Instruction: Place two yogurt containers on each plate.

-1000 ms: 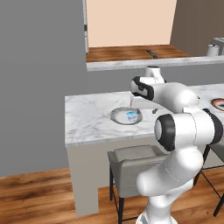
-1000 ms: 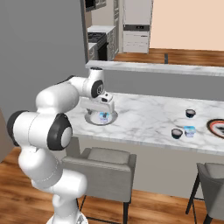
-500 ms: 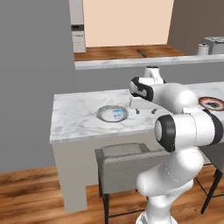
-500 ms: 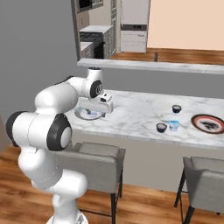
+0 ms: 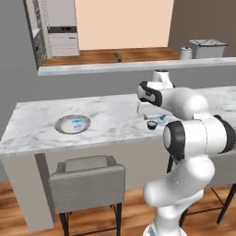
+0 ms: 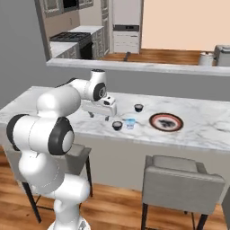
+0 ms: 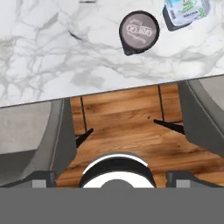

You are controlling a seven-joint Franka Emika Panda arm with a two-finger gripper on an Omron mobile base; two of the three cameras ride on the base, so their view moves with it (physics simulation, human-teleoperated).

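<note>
Base has been driven right along counter; silver plate w/ one blue cup is left behind. Gripper, wide open & empty, is hung near dark cup & blue cup, beside red-rimmed plate. Driving further right is next.

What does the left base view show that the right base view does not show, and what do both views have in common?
Left base view adds: the silver-grey plate with one light blue yogurt cup on it. Right base view adds: the red-rimmed plate, with no cups on it, and a far dark cup standing alone. Shared: the marble counter, and a near dark cup beside a second light blue cup by the front edge.
</note>
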